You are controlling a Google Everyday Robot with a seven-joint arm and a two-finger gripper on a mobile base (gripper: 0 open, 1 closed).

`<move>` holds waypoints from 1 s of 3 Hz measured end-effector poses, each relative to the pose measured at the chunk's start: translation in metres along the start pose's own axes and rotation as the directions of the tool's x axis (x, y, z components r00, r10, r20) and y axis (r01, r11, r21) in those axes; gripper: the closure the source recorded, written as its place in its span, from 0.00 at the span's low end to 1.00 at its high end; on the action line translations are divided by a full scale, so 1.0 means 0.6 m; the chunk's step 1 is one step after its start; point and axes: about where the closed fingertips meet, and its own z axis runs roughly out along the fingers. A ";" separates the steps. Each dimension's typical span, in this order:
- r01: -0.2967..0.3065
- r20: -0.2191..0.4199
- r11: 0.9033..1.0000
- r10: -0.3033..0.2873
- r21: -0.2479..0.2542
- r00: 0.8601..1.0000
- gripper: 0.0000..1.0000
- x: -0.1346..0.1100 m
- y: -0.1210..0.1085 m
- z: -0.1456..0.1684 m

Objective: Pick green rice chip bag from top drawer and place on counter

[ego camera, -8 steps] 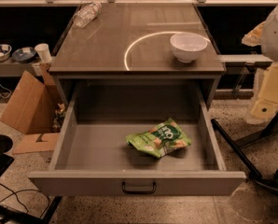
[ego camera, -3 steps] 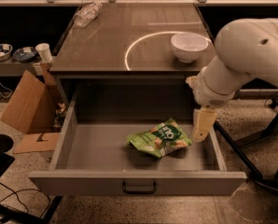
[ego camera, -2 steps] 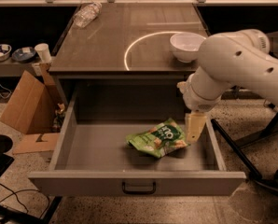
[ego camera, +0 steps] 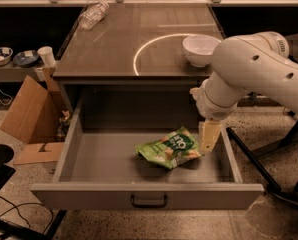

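Note:
The green rice chip bag [ego camera: 170, 147] lies crinkled on the floor of the open top drawer [ego camera: 148, 194], right of its middle. The drawer is pulled fully out below the counter [ego camera: 129, 44], which bears a thin white arc. My gripper [ego camera: 208, 139] hangs from the white arm inside the drawer, just right of the bag and close to its right edge. One tan finger shows, pointing down, and the other only in part.
A white bowl [ego camera: 201, 49] stands on the counter's right side, behind my arm. A clear plastic bottle [ego camera: 93, 15] lies at the counter's back left. A cardboard box [ego camera: 31, 115] stands on the floor left of the drawer. A black chair leg [ego camera: 254, 164] runs along the right.
My arm has swung in from the right, over the drawer. The gripper has moved left and down toward the bag's right edge. The bag has not moved.

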 end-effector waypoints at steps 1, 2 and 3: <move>0.062 0.043 0.996 -0.060 -0.065 0.997 0.00 -0.020 0.034 0.097; 0.095 0.082 0.989 -0.086 -0.111 0.993 0.00 -0.030 0.057 0.173; 0.121 0.129 0.982 -0.103 -0.143 0.986 0.00 -0.047 0.071 0.229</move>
